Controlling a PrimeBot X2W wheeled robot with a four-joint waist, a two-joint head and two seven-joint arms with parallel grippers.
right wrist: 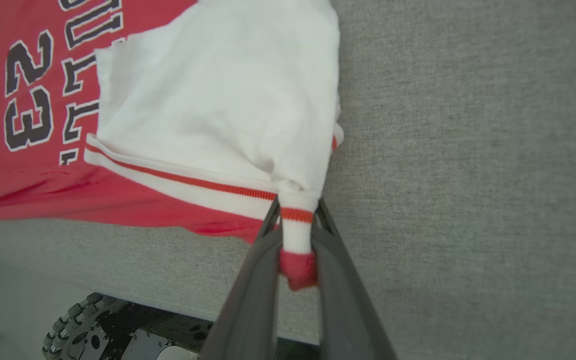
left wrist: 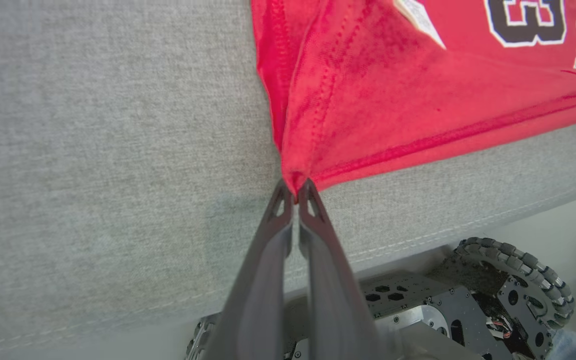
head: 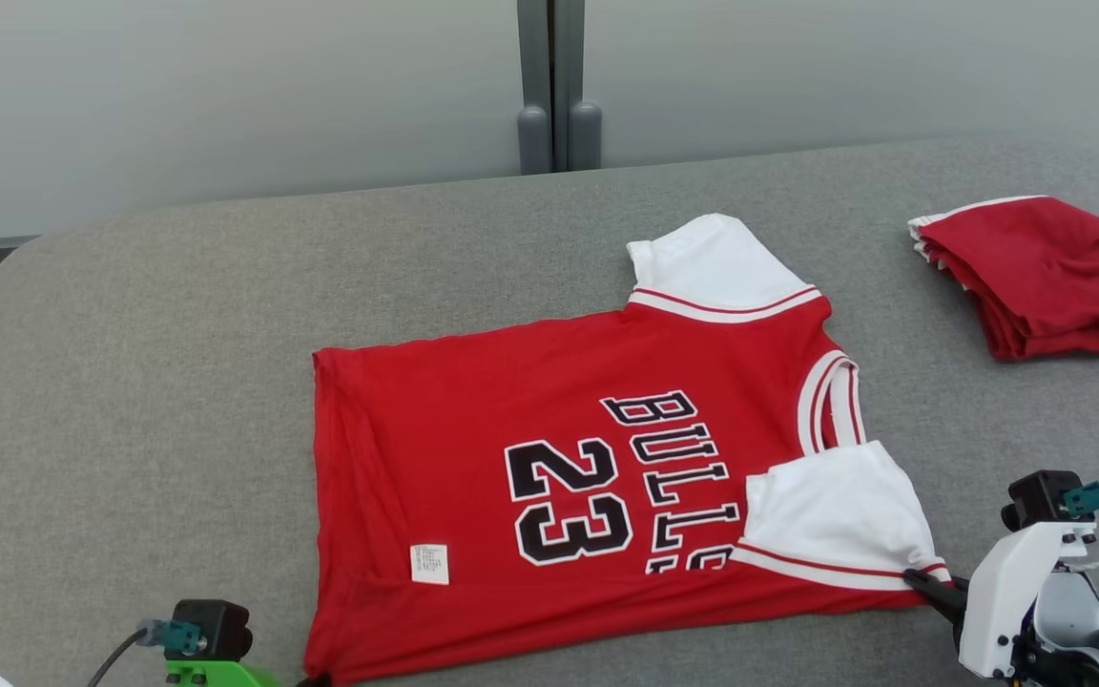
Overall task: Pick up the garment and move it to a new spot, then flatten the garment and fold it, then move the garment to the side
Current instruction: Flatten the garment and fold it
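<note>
Your left gripper [left wrist: 295,194] is clamping tight on the near hem corner of the red jersey [left wrist: 393,90], jaws fully together, cloth bunching to a point at the tips. Your right gripper [right wrist: 295,215] is pinching the striped trim [right wrist: 193,182] at the jersey's other near corner. Its jaws are standing narrow, with a red scrap of cloth hanging between the fingers [right wrist: 263,280]. In the head view that gripper [head: 926,582] is touching the corner from the right.

The jersey [head: 473,420] is lying flat, front up, on the grey table [head: 177,334], centre to right, hem toward your left and collar toward your right. Its near edge is running just inside the table's front edge. The near white sleeve [head: 831,506] is lying folded over the chest, covering the end of the BULLS lettering [head: 673,477], and the far white sleeve [head: 712,258] is sticking out toward the back. A white label [head: 429,563] is sitting near the hem. A folded red garment [head: 1046,277] is resting well apart at the far right.
</note>
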